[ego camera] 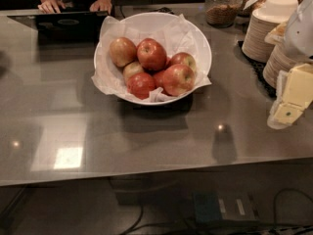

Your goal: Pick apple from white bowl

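The white bowl (pixel 202 43) stands on the grey counter at centre back, lined with crinkled white paper and holding several apples. The apple (pixel 178 79), large and red with yellow-green streaks near its stem dimple, lies at the front right of the pile. A pale tan apple (pixel 122 51) lies at the back left, and deep-red apples (pixel 151 54) fill the middle. My gripper (pixel 292 99), with pale yellow pads, hangs at the right edge of the view. It is level with the bowl's front, well to the right of the bowl and touching nothing.
Stacks of beige paper plates (pixel 266 28) sit on a black mat at the back right, just behind my arm. A glass jar (pixel 223 6) stands behind the bowl. A person's hands (pixel 100 5) rest at a dark laptop (pixel 68 22) at the back left. The counter's front edge (pixel 146 175) runs across below.
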Controlling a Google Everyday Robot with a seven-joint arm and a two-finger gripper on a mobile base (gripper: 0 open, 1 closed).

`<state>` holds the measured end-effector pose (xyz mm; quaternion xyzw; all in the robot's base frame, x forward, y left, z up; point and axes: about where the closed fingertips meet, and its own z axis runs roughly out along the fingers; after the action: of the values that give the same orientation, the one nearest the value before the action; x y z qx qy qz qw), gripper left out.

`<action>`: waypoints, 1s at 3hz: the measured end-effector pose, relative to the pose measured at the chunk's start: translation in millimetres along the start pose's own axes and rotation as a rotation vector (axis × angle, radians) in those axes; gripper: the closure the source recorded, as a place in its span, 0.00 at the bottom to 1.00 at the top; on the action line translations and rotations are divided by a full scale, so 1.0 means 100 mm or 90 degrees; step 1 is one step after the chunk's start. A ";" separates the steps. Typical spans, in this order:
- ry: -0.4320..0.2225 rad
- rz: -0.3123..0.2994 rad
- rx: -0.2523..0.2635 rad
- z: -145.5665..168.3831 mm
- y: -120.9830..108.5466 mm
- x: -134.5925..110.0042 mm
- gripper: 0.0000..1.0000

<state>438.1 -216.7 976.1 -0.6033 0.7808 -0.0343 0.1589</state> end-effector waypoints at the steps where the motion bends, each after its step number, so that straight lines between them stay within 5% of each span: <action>1: 0.000 0.000 0.000 0.00 0.00 0.00 0.00; 3: -0.088 0.020 0.011 0.11 -0.08 -0.32 0.00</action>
<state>455.6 -186.4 974.0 -0.5905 0.7770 0.0029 0.2181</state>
